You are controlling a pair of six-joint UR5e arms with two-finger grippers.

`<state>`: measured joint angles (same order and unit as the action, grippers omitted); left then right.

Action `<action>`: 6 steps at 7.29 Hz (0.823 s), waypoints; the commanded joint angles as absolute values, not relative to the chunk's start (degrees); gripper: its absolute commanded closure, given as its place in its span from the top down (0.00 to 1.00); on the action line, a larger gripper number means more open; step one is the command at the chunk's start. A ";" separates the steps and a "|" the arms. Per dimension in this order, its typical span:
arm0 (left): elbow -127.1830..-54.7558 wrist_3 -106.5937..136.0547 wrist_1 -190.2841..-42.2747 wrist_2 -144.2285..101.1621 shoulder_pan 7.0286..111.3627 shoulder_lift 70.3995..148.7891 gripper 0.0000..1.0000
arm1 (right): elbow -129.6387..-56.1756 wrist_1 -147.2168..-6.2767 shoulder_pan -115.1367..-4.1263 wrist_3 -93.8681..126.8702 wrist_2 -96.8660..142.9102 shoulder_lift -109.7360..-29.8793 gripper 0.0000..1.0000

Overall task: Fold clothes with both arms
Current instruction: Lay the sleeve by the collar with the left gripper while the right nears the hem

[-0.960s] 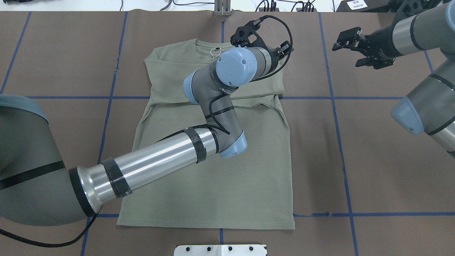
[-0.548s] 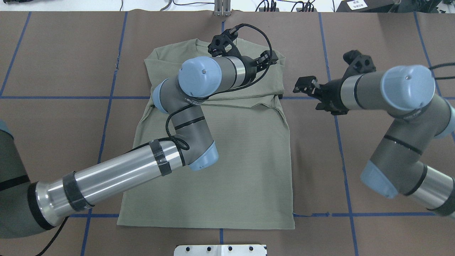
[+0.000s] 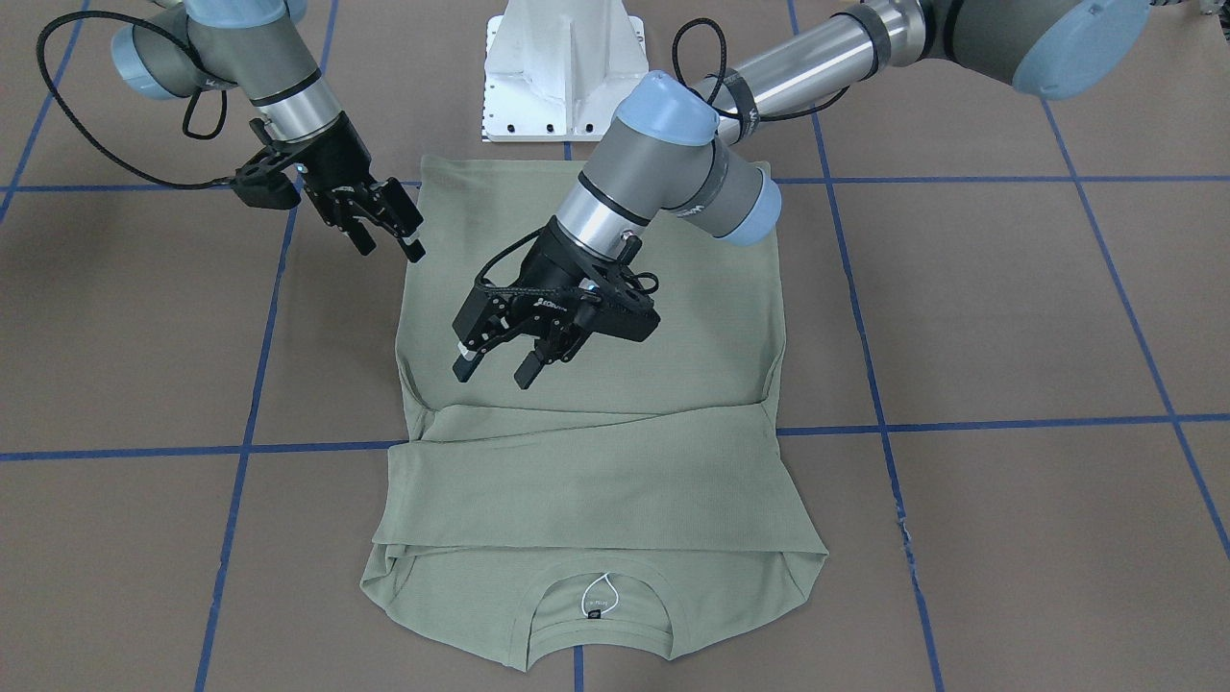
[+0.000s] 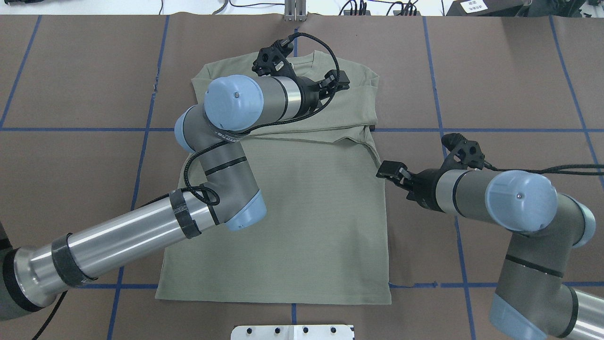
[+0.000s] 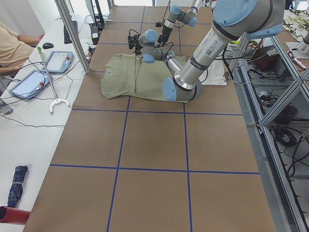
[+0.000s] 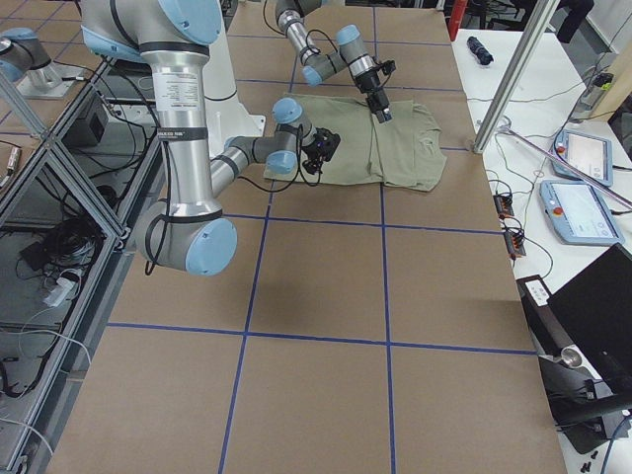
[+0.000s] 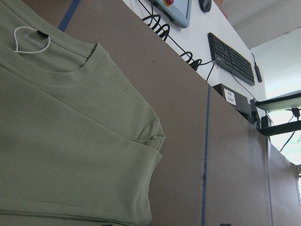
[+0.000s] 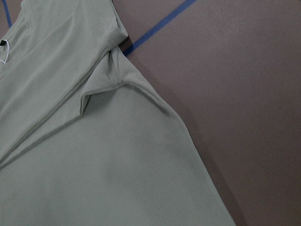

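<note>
While hovering over the green shirt [image 3: 711, 346], spread flat at mid desk [image 3: 1009, 317] with sleeves [image 3: 596, 481] folded across, holds left gripper [image 3: 495, 370] fingers apart; just beside the shirt's right edge, holds right gripper [image 3: 389, 245] fingers apart too

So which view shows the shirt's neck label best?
Left wrist: the label and its white loop sit close up. Front-facing shows it small; overhead, the left arm hides it; the side views are too far.
</note>
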<state>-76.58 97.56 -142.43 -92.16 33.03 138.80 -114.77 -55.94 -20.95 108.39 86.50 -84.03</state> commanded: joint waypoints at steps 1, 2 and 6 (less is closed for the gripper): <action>-86.53 97.65 -142.29 -94.98 33.13 130.64 0.81 | -117.84 -59.82 -10.94 115.54 77.73 -84.99 0.99; -89.53 97.91 -142.29 -96.31 33.13 127.65 0.82 | -118.82 -63.68 -4.90 118.71 71.34 -84.82 0.98; -91.49 98.09 -142.29 -96.33 32.96 124.80 0.88 | -118.83 -71.53 3.60 131.91 67.67 -84.99 0.92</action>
